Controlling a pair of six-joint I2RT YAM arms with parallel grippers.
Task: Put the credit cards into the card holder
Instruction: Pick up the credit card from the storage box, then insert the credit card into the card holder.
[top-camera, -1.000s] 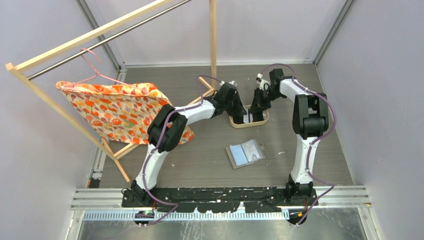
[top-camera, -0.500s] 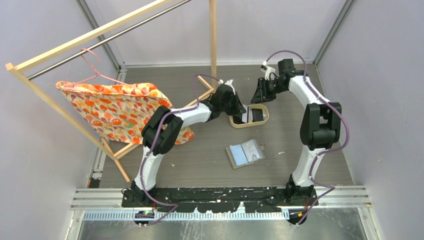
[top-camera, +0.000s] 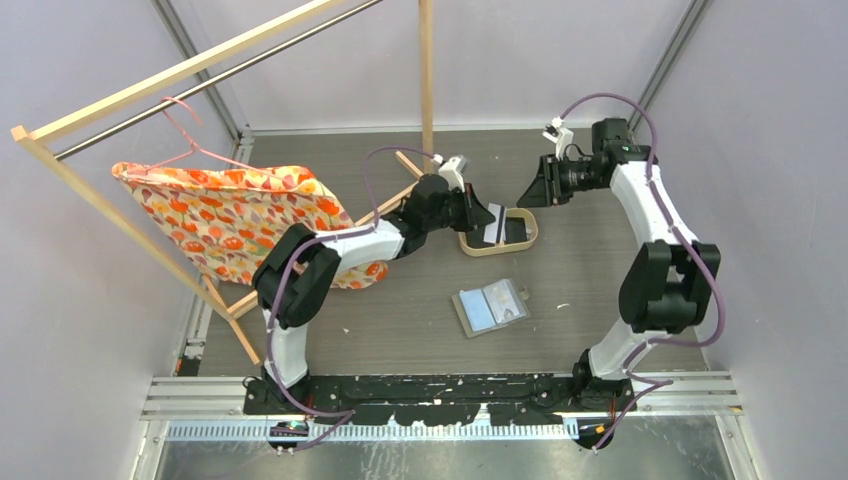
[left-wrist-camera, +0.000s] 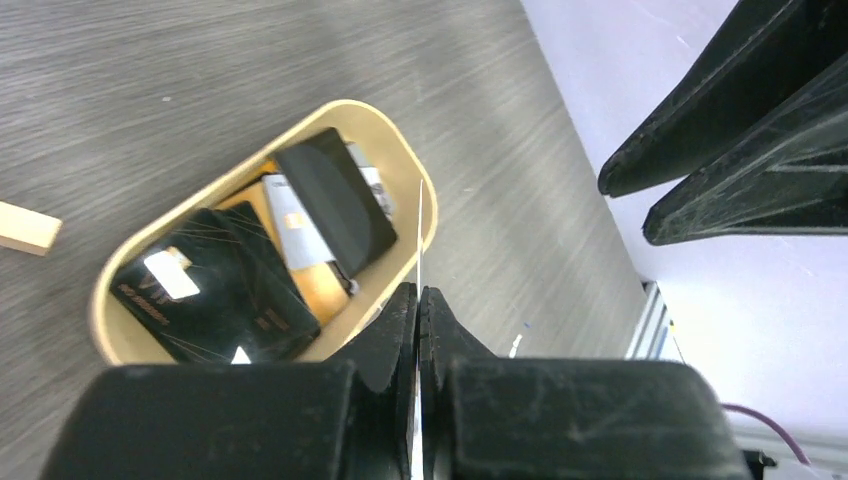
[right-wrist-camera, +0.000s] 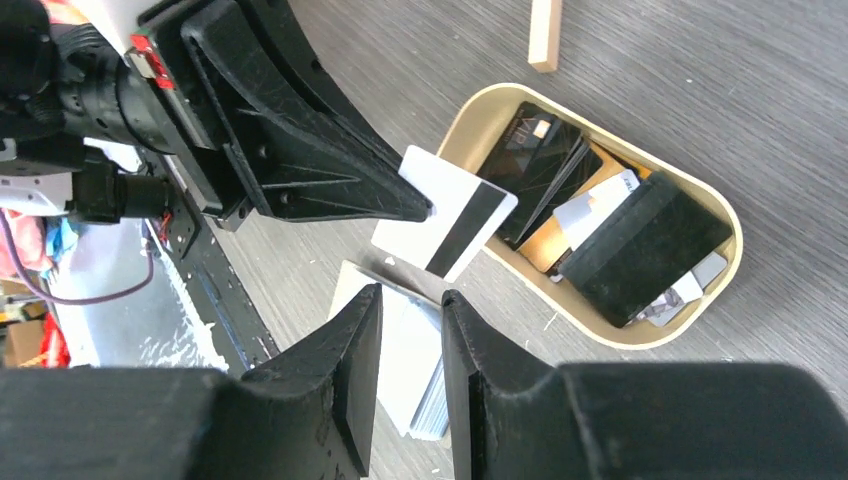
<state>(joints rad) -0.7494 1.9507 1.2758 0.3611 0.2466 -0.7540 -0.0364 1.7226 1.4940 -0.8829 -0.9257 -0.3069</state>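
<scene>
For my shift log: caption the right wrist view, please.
Left gripper pinches a white striped card over the wooden tray rim.

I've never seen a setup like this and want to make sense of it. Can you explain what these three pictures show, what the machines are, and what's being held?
These are two robot arms, the left arm and the right arm, bolted at the near edge of a table. The wide picture looks down from above and behind them. The other two come from a small camera on each wrist, so each shows its own fingers at the bottom.

On the table are an oval wooden tray holding several cards, dark and light, an open grey card holder, and a wooden rack with an orange patterned cloth.

The left gripper is shut on a white card with a black stripe, close by the tray. The right gripper is open and holds nothing.
</scene>
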